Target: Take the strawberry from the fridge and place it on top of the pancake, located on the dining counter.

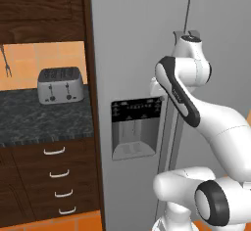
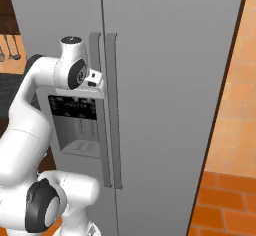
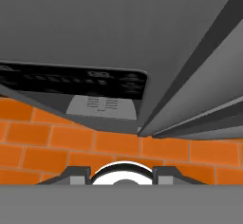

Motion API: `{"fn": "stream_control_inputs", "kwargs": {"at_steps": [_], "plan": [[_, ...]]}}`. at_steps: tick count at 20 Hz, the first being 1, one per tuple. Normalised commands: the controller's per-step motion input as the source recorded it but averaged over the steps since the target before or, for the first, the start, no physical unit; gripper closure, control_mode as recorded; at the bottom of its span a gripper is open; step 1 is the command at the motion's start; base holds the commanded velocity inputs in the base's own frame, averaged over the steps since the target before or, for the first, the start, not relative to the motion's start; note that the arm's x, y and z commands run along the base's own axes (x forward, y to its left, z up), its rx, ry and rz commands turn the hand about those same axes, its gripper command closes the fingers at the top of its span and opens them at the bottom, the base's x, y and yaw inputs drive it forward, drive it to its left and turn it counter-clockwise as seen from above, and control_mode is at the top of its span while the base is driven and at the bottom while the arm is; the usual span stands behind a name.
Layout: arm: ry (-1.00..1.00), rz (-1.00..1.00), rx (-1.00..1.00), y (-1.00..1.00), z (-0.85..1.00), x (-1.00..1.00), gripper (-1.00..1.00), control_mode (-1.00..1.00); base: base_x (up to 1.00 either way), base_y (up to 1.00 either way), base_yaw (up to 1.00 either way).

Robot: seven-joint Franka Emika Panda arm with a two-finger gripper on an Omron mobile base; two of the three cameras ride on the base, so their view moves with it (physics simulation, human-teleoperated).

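Fridge (image 2: 165, 80) doors both appear closed; seam between them runs straight, no gap visible in either base view. Gripper (image 2: 96, 78) sits high near the left of the two long vertical handles (image 2: 95, 110), just above the black dispenser panel (image 1: 136, 110). Fingers are wide open, and they are not on that handle; only the floor and the robot's own base show between them. In the hand view the door face and dispenser panel run away from the fingers toward the orange brick floor (image 3: 118, 147). Strawberry presumably inside the fridge, behind the closed door. Progress: very early. Done: arm brought to the handle. Left: grip the handle, pull the door open, find and grasp the strawberry, drive to the dining counter, set the fruit on the pancake. Toaster (image 1: 61, 85) on the dark worktop is well off to the fingers' side, irrelevant.
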Motion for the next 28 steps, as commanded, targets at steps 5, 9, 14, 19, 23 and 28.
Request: {"fn": "stream_control_inputs", "kwargs": {"at_steps": [5,9,14,19,23,28], "plan": [[0.0,0.0,0.0,0.0,0.0,0.0,-1.0,1.0,-0.38,-0.01,0.0],[0.0,0.0,0.0,0.0,0.0,0.0,-1.0,1.0,-0.43,-0.01,0.0],[0.0,0.0,0.0,0.0,0.0,0.0,-1.0,1.0,-0.12,-0.31,0.0],[0.0,0.0,0.0,0.0,0.0,0.0,-1.0,1.0,-0.03,-0.53,0.0],[0.0,0.0,0.0,0.0,0.0,0.0,-1.0,1.0,-0.33,-0.17,-0.17],[0.0,0.0,0.0,0.0,0.0,0.0,-1.0,1.0,-0.5,0.0,-0.14]]}}
